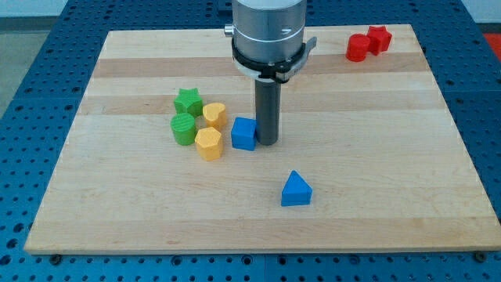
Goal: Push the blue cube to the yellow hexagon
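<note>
Blue cube [243, 134] beside the yellow hexagon [208, 144] on the pale wooden worktop [376, 204].
My tip [267, 142], a bare rod without fingers, touches the cube's right side; the cube sits mid-worktop, just apart from the hexagon on its left.

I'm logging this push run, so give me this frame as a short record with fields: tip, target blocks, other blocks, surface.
tip: my tip at the blue cube's right side in the view, touching or nearly
goal: yellow hexagon block just left of the cube, narrow gap
nearby: second yellow block, green star block, green cylinder-like block
elsewhere: blue triangular block toward the view's bottom; two red blocks at top right
surface: wooden board
</note>
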Available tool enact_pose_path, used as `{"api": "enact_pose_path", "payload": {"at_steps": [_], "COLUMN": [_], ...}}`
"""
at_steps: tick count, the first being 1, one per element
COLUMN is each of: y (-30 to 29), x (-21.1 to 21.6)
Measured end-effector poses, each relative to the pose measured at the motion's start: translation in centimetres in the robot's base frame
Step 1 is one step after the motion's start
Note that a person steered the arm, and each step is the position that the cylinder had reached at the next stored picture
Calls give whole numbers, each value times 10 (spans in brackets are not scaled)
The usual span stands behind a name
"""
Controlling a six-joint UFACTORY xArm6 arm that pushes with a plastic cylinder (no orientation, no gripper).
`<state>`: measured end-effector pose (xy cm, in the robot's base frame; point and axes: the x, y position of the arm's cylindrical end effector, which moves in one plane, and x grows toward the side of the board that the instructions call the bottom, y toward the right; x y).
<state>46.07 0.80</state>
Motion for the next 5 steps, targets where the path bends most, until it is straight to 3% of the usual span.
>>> {"api": "enact_pose_path", "payload": {"at_steps": [5], "y": [6], "x": [2]}}
